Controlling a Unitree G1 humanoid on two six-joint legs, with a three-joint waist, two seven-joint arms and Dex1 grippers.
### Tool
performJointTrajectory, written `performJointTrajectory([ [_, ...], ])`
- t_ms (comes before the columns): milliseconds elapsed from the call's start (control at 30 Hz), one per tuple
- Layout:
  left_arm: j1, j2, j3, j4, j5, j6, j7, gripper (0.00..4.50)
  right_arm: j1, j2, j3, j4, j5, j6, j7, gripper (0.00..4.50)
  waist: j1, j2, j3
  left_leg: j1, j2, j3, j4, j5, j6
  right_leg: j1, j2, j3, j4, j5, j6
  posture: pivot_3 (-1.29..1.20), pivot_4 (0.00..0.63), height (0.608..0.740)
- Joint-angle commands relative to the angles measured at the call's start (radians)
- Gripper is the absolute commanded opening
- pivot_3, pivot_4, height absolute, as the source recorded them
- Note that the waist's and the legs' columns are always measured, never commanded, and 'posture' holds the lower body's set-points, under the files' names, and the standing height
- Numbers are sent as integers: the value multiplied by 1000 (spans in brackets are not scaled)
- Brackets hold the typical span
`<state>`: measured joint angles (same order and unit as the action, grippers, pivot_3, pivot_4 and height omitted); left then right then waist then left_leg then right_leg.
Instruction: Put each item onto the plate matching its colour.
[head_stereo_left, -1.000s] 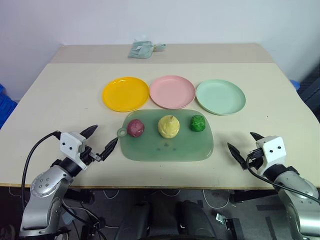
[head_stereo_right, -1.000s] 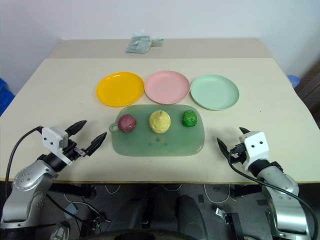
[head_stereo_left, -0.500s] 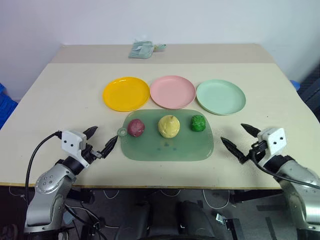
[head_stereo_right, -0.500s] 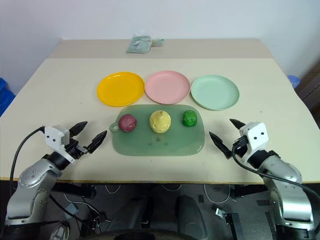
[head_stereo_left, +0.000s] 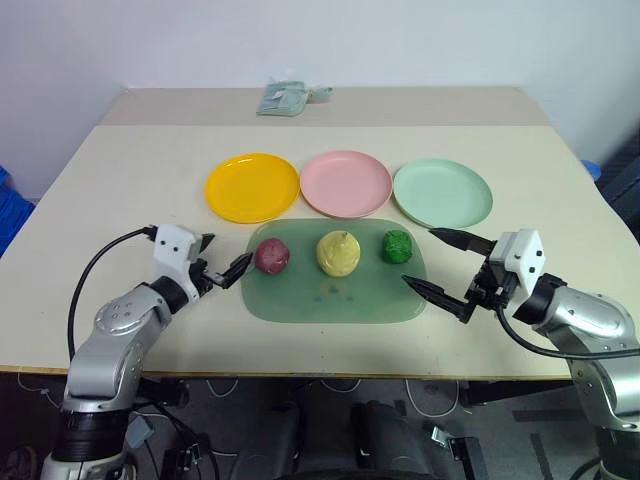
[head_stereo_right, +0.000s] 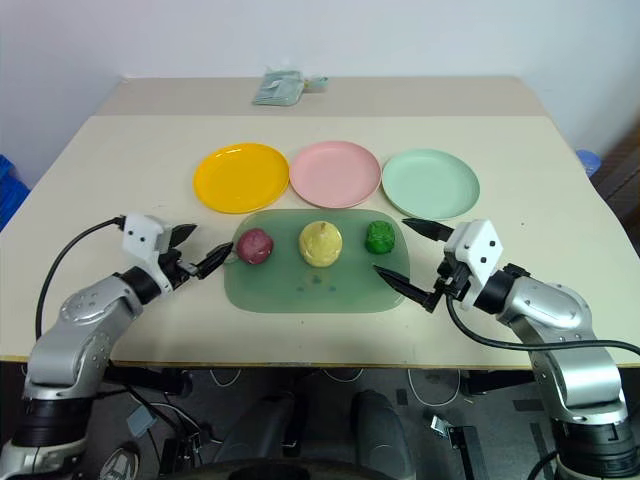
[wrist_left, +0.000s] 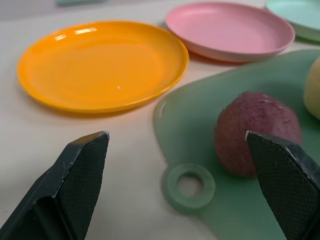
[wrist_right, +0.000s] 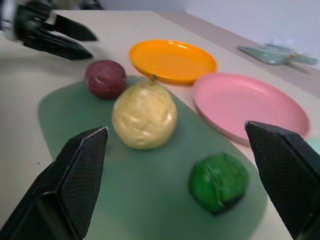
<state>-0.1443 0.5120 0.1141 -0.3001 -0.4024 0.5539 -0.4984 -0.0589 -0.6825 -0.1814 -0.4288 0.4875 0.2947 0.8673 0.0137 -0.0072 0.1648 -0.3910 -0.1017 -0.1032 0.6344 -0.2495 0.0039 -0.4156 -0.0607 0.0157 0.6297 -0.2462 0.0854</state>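
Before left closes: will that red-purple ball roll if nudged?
Probably. The red-purple ball looks near-round and sits loose on the smooth green tray, so an off-centre touch may roll it. It looks small and light, so the open left gripper should span it.

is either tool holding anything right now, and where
Nothing is held. The left tool and right tool are both open; all three foods sit on the green tray.

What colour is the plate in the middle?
Pink: the middle plate shows best in the left eye view.

Purple (head_stereo_left: 271, 255), yellow (head_stereo_left: 337, 254), green items (head_stereo_left: 396, 246) apparently off plates (head_stereo_left: 345, 183) (yellow, pink, mint).
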Motion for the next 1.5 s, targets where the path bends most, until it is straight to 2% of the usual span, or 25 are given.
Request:
performJointTrajectory([
  [33, -44, 15, -20, -53, -10, 63, 3, 4485, -55, -11, -11, -10, 32, 13, 2, 4481, 0, 0, 0, 0, 0, 0, 0, 0, 0, 0, 0, 0, 0, 0, 0, 0, 150, 740],
  [433, -161, -7, -116, -50, -12, 249, 14, 4485, -231, 6, 62, -57, 42, 123, -87, 4481, 1, 0, 0, 0, 0, 0, -1, 0, 0, -1, 0, 0, 1, 0, 0, 0, 150, 740],
  [533, -169, -5, -137, -32, 3, 265, 20, 3697, -244, 0, 60, -74, 45, 147, -104, 4500, 1, 0, 0, -1, 0, 0, -1, 0, 0, -2, 0, 0, 0, 0, 0, 0, 150, 740],
  [633, -174, -3, -143, -22, 11, 267, 19, 2209, -251, -2, 53, -97, 49, 172, -125, 4500, 1, 0, 0, -1, 0, 0, -2, 0, 0, -3, 0, 0, 0, 0, 0, 0, 150, 740],
  [667, -176, -2, -147, -16, 19, 258, 17, 1932, -251, -2, 51, -103, 50, 178, -131, 4500, 1, 0, 0, -1, 0, 0, -2, 0, 0, -3, 0, 0, 0, 0, 0, 0, 150, 740],
  [767, -193, -16, -138, 13, 35, 213, 19, 1932, -251, 0, 51, -116, 47, 187, -148, 4500, 0, 0, 0, -1, 0, 0, -2, 0, 0, -3, 0, 0, 1, 0, 0, 0, 150, 740],
  [867, -288, -67, -110, 80, 58, 154, 66, 1932, -254, 5, 48, -116, 37, 183, -167, 4500, 5, -1, 1, -1, 0, 0, -2, 0, 0, -3, 0, 0, 1, 0, 0, 0, 150, 740],
  [1033, -580, -168, -118, 374, 162, 70, 198, 1932, -285, 18, 55, -83, 11, 162, -196, 4500, 27, -5, 3, -3, 0, 0, 3, 0, -1, -3, 1, -1, 1, 2, 1, 0, 150, 740],
  [1200, -876, -292, -175, 929, 286, -207, 230, 1932, -338, 49, 50, 7, -62, 89, -241, 4500, 28, -5, 3, -4, -3, 0, 5, 0, 0, -3, -1, 0, 1, 4, 5, 0, 150, 740],
  [1333, -1013, -372, -176, 1283, 339, -403, 226, 1932, -340, 62, 39, 97, -111, -5, -236, 4500, 25, -5, 3, -8, -5, 0, 7, 1, -2, -5, -2, 0, 1, 5, 6, 0, 150, 740],
  [1433, -1078, -416, -165, 1438, 363, -503, 226, 1932, -340, 69, 35, 145, -130, -61, -229, 4500, 21, -5, 3, -19, -5, 1, 11, 1, -2, -17, -1, 1, 3, 5, 7, 0, 150, 740],
  [1500, -1114, -444, -153, 1505, 369, -534, 233, 1932, -336, 73, 34, 166, -138, -88, -225, 4500, 23, -5, 3, -20, -5, 2, 11, 1, -2, -18, -1, 1, 4, 6, 7, 0, 150, 740],
])
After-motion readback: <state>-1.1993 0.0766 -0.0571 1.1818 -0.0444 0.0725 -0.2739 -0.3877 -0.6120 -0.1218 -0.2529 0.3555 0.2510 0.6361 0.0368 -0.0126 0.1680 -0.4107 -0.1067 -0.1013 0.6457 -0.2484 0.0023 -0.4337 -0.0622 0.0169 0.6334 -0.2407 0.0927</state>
